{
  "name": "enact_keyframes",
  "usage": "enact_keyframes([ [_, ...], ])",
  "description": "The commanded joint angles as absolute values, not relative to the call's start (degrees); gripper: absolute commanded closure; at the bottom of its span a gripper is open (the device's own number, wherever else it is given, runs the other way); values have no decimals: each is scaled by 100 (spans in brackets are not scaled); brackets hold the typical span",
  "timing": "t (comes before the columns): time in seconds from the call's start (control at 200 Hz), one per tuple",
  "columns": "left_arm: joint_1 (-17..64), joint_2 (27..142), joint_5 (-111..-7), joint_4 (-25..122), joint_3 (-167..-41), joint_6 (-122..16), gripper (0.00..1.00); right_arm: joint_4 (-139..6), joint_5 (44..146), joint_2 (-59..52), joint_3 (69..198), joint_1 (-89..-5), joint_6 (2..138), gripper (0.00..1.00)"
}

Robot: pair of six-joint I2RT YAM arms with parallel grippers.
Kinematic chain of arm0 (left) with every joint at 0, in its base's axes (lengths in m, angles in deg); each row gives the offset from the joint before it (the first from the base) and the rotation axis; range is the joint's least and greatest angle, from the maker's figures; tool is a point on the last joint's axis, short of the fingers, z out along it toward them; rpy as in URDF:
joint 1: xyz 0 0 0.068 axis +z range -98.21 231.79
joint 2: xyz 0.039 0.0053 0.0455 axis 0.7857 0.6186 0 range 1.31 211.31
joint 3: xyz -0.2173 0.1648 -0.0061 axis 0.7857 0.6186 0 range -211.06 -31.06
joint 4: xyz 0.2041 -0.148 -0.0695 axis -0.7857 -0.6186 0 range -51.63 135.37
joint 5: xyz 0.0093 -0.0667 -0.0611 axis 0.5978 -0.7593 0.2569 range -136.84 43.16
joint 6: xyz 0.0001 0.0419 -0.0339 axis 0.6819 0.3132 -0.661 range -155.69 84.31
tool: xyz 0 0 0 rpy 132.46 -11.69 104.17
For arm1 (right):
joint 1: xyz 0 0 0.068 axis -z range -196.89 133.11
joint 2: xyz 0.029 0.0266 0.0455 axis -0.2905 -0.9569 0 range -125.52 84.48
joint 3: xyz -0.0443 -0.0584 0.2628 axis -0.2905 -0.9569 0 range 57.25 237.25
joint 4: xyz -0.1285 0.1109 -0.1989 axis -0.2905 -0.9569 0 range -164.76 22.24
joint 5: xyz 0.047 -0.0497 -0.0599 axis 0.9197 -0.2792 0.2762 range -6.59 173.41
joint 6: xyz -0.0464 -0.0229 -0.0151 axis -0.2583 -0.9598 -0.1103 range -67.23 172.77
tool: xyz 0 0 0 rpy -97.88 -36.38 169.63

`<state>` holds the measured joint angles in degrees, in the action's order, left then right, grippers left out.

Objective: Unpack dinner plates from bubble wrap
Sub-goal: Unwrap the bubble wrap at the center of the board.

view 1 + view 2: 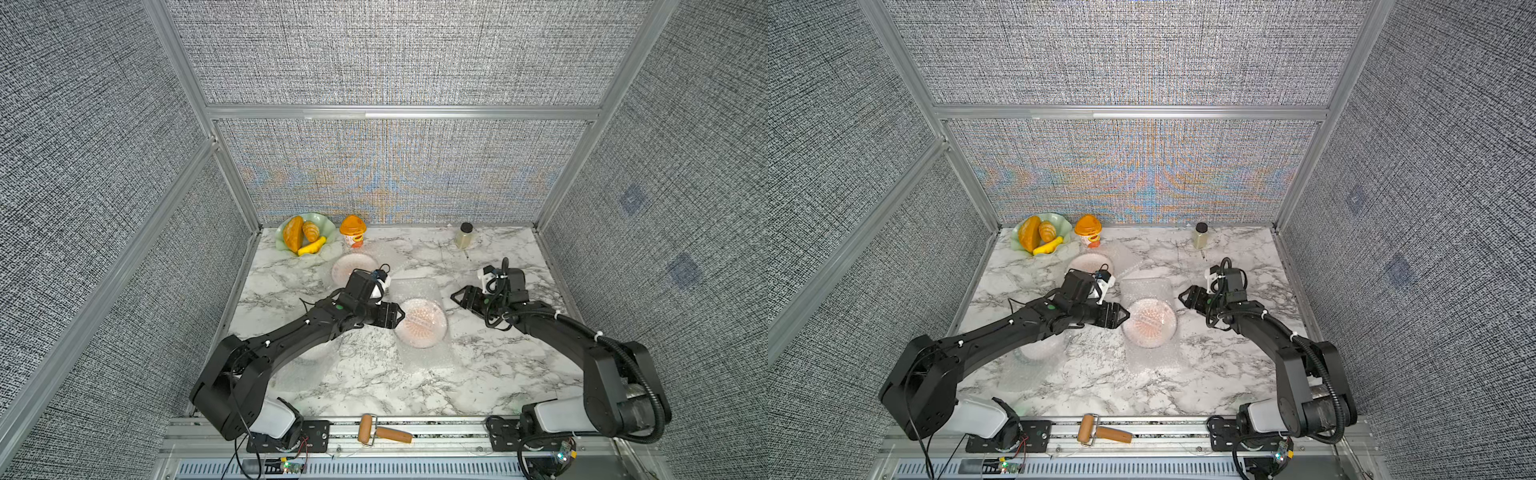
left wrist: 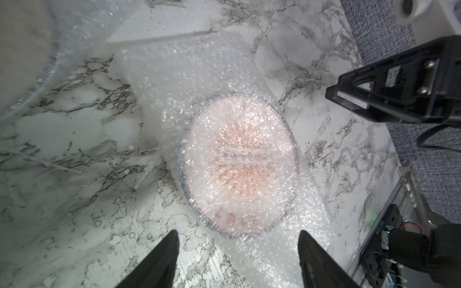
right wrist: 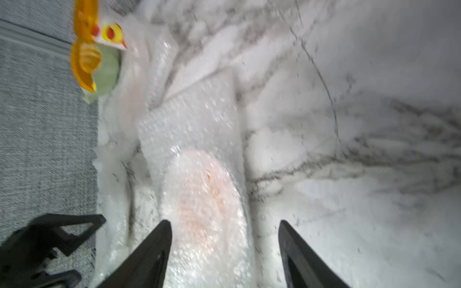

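A dinner plate (image 1: 420,322) (image 1: 1149,322) with an orange sunburst centre lies mid-table, covered by a sheet of bubble wrap (image 1: 415,289) that reaches beyond it front and back. My left gripper (image 1: 401,313) (image 2: 238,233) is open at the plate's left edge, jaws apart over the wrap with nothing between them. My right gripper (image 1: 455,296) (image 3: 224,223) is open to the plate's right, a short gap away. A second wrapped plate (image 1: 353,268) lies behind the left wrist. A whitish third plate (image 1: 316,353) is mostly hidden under the left forearm.
A pale green dish with bread (image 1: 305,235) and an orange-lidded cup (image 1: 352,230) stand at the back left. A small black-capped jar (image 1: 464,236) is at the back right. A wooden-handled roller (image 1: 384,434) lies on the front rail. Fabric walls enclose three sides.
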<state>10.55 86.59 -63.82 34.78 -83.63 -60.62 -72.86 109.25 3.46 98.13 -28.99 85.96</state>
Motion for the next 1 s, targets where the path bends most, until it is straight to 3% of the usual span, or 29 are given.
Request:
enact_keyframes([
  [0.0,736,9004,-5976,3099,-8674,-5801,28,-7844,10989,254,9700,-3139,8235,42],
  [0.04,650,9210,-6001,3050,-8813,-5805,33,-7776,11029,175,9661,-3199,8258,44],
  [0.22,278,10197,-5645,2818,-9716,-6130,36,-7543,10986,-80,9612,-3353,8328,45],
  [0.415,14,11284,-4662,2083,-11106,-6067,33,-7585,10789,-287,9651,-3499,8310,55],
  [0.505,37,12206,-3932,706,-12594,-6285,32,-7626,10683,-408,9679,-3527,8318,63],
  [0.62,4,13411,-3562,-751,-14376,-6419,28,-7542,10713,-482,9657,-3557,8368,65],
  [0.995,-42,13653,-3392,-675,-14260,-6814,30,-7474,10695,-519,9696,-3579,8423,71],
])
